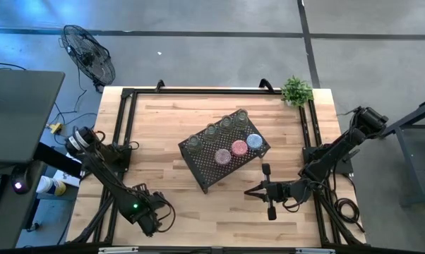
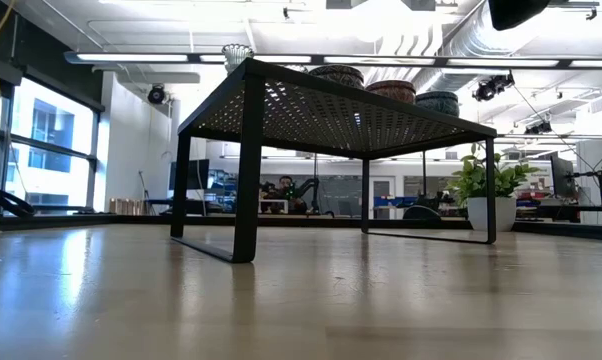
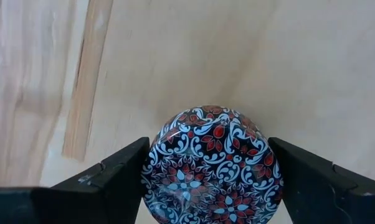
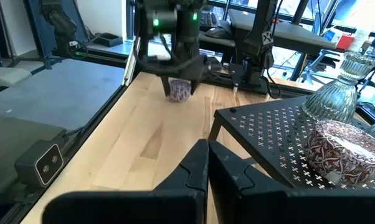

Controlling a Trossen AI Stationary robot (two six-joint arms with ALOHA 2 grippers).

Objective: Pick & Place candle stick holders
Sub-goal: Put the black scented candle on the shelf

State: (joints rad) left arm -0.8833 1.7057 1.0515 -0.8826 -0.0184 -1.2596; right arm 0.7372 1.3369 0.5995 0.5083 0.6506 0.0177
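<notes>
The left gripper (image 3: 209,186) points straight down, jaws straddling a patterned red-and-blue round holder (image 3: 212,165) well away from the black mesh tray (image 1: 223,164); the grasp is unclear. The right gripper (image 1: 270,189), jaws clenched empty, lies level beside the tray.

wooden table (image 1: 170,134) – black mesh tray (image 1: 214,168), plant (image 1: 296,91)

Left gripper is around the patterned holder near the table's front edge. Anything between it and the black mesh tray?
Nothing visible. Bare wood lies between the left gripper, whose fingers flank the patterned holder, and the black mesh tray. The right gripper waits shut off the tray's right side, outside that line.
</notes>
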